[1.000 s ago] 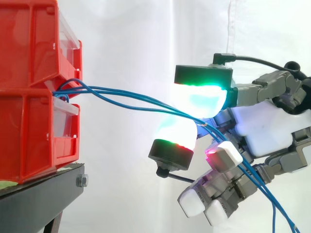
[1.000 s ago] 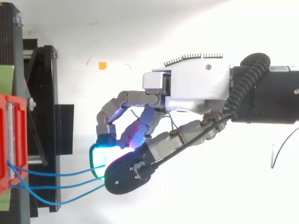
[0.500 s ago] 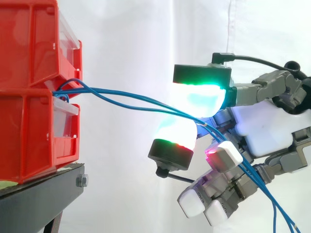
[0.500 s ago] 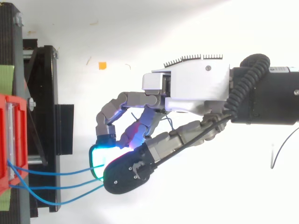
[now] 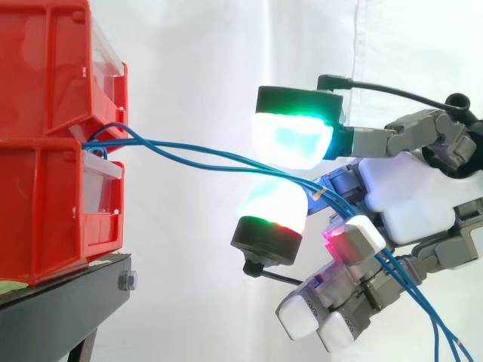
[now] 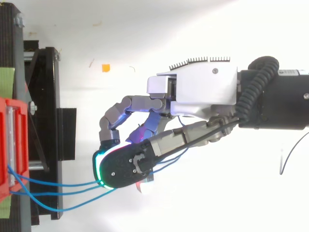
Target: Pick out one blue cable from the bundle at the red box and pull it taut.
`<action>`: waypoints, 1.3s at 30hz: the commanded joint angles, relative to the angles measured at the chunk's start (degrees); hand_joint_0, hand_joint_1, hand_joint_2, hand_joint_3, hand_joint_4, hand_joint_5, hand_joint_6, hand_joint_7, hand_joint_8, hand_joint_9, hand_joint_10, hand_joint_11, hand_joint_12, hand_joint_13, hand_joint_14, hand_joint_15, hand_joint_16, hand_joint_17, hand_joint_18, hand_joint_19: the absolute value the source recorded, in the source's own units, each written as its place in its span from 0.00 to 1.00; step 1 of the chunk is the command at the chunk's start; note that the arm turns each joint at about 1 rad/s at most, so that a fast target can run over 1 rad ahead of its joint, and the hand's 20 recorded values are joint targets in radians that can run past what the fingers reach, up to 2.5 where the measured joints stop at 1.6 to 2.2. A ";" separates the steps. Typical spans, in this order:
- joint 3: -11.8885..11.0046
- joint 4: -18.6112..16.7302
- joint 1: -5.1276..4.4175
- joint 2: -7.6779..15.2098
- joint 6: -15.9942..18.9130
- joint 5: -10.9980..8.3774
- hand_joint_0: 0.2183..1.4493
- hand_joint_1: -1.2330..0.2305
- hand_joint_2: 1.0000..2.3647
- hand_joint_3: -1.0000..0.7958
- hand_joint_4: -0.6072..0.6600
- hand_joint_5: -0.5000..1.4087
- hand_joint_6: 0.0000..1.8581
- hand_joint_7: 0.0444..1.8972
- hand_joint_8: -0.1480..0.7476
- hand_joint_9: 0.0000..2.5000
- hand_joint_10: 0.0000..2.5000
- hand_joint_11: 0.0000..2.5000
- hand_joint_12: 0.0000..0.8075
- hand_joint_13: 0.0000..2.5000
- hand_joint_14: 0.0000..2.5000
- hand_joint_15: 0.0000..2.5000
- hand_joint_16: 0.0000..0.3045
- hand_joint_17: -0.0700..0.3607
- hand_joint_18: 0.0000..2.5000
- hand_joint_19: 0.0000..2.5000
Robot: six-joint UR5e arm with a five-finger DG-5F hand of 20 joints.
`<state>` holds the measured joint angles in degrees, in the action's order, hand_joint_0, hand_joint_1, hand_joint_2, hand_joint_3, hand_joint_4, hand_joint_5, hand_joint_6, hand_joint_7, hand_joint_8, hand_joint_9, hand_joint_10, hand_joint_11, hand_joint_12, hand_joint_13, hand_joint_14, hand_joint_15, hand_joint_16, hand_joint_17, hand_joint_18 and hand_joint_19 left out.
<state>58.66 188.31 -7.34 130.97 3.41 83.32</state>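
Observation:
Three blue cables (image 5: 196, 157) leave the gap between the stacked red bins (image 5: 53, 151) at the left and run right and downward into my hand (image 5: 407, 196). They pass between a green-and-cyan glowing pad (image 5: 290, 139) above and a white-and-red glowing pad (image 5: 273, 207) below, which sit close on them. The other fingers are curled beneath, and the cables drop past them to the lower right. From above, the cables (image 6: 63, 181) stretch from the bin (image 6: 12, 145) to the black-backed pad (image 6: 126, 169) of my hand (image 6: 203, 92). The lowest one sags.
The bins rest on a black stand (image 5: 68, 302) at the left edge, seen from above as a dark frame (image 6: 48, 96). A small orange mark (image 6: 105, 67) lies on the white ground. White curtain fills the background.
The upper glowing pad has risen a little and shifted left, so it now sits directly over the lower pad. The cables have shifted a little at my hand, and the bins stay where they were.

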 commanded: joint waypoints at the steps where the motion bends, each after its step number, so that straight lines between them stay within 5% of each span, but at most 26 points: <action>1: 0.05 0.04 -0.04 -0.01 0.02 0.00 0.23 0.49 0.00 0.28 0.53 0.22 0.41 0.55 0.52 0.50 0.01 0.23 0.21 0.29 0.00 0.11 0.09 0.31 0.22 0.17; 13: 0.05 0.04 -0.04 -0.01 0.11 0.00 0.28 0.30 0.00 0.28 0.51 0.20 0.45 0.52 0.50 0.48 0.01 0.24 0.24 0.29 0.00 0.11 0.10 0.32 0.26 0.17; 23: 0.05 -0.05 -0.04 -0.01 0.02 0.00 0.30 0.39 0.01 0.41 0.49 0.21 0.40 0.53 0.49 0.48 0.01 0.22 0.20 0.28 0.00 0.11 0.09 0.31 0.23 0.18; 39: 0.05 0.04 -0.04 -0.01 0.20 0.00 0.32 0.46 0.01 0.46 0.55 0.23 0.35 0.62 0.51 0.49 0.01 0.22 0.20 0.26 0.00 0.10 0.09 0.31 0.21 0.17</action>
<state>58.70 188.35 -7.41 130.96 3.54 83.32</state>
